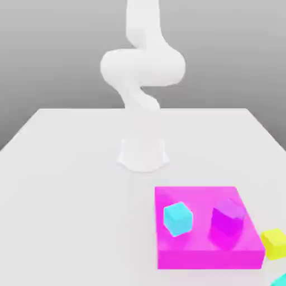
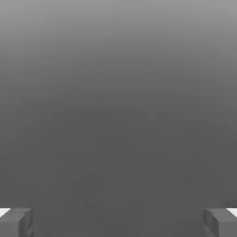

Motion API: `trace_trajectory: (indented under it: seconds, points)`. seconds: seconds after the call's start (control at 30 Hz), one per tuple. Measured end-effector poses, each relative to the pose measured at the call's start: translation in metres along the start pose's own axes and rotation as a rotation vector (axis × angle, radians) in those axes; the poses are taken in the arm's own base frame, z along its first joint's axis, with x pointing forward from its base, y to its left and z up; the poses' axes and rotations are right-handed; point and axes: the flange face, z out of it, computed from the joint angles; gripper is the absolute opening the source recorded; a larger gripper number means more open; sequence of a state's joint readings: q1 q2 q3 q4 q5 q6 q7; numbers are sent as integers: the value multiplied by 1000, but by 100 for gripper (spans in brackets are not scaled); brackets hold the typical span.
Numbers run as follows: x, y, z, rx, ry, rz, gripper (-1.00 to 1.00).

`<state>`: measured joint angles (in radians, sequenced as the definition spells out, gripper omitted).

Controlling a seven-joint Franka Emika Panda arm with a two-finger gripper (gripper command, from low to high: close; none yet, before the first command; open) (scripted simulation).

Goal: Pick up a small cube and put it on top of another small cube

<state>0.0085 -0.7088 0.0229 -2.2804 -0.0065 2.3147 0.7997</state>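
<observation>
Matte white table (image 1: 67, 184), glossy cubes

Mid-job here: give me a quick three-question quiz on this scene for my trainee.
1. True or false: the cyan cube sits on the magenta platform.
2. Which cube lies off the platform, on the table? A) purple B) yellow C) cyan
3. Fill in: the gripper fingers stand ____ with nothing between them.

Key
1. True; the purple cube sits there too, apart from it.
2. B, the yellow cube.
3. Open.
</observation>
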Motion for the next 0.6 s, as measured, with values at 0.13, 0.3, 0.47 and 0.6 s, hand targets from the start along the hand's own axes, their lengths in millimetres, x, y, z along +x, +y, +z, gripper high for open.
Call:
trace_trajectory:
  seconds: [0.13, 0.3, 0.47, 0.6]
  points:
    - [-13, -25, 63, -60, -71, -58, 0]
    - [-41, -50, 141, -126, -160, -132, 0]
    - [-81, -67, 217, -186, -252, -208, 0]
    - [-125, -76, 276, -226, -332, -273, 0]
